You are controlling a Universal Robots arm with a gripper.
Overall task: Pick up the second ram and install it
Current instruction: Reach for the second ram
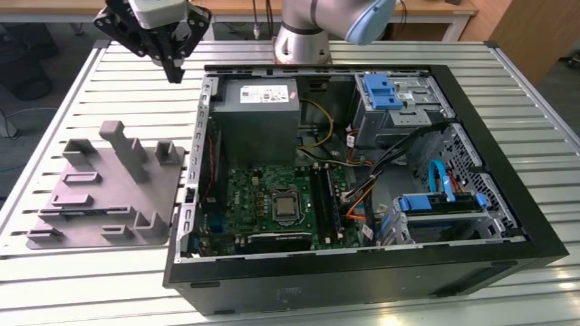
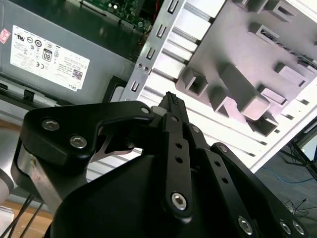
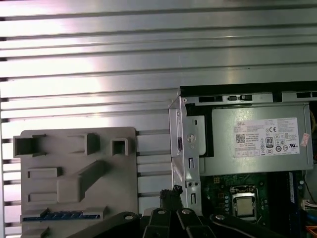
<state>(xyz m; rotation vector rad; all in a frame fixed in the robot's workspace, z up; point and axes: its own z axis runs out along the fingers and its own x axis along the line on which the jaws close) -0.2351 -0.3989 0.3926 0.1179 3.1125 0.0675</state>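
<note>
The hand [image 1: 174, 73] is shown closed, its fingertips pressed together. It is held over the slatted metal surface [image 1: 118, 75], just outside the upper corner of the open computer case [image 1: 363, 280] on the exterior view's left, with bare slats beneath it. The second ram [image 3: 62, 216] is seen as a thin dark strip laid in a groove of the grey holder [image 3: 119, 198], beside the case's wall and well apart from the hand. Inside the case, the green motherboard [image 1: 244, 197] is left uncovered below the power supply [image 1: 254, 115].

The silver-grey tubular arm [image 1: 303, 34] bears a pale blue joint cap [image 1: 367, 20]. Next to its white wrist block [image 1: 159, 10], the matte black linkage gripper [image 1: 174, 71] shows silver hex screws [image 2: 179, 200].
</note>
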